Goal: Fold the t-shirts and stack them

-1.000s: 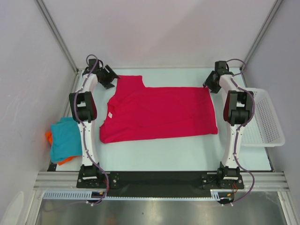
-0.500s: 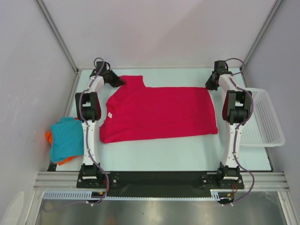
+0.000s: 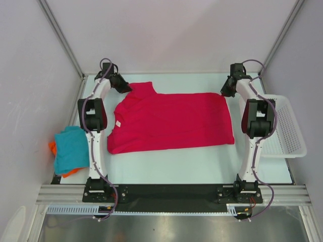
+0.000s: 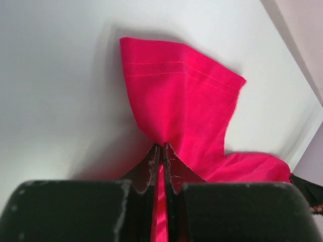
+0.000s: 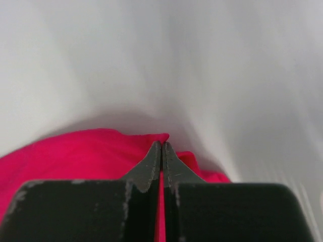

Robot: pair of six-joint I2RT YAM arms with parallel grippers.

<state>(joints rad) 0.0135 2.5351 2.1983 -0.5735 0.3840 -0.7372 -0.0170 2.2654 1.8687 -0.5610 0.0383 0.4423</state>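
A large crimson-pink t-shirt [image 3: 171, 122] lies spread flat across the middle of the table. My left gripper [image 3: 129, 87] is shut on its far left sleeve [image 4: 181, 96], with pink cloth pinched between the fingers [image 4: 174, 169]. At the far right corner of the same shirt, my right gripper [image 3: 223, 93] is shut on the cloth edge [image 5: 91, 151], a thin strip of pink showing between its fingers [image 5: 150, 166]. A teal-blue t-shirt [image 3: 70, 149] lies folded on an orange one [image 3: 52, 146] at the table's left edge.
A white mesh basket [image 3: 285, 126] stands at the right edge of the table, beside the right arm. The back wall and metal frame posts run close behind both grippers.
Both grippers went from open to shut on the crimson-pink shirt's far corners. The left gripper moved right onto the sleeve; the right one shifted slightly.
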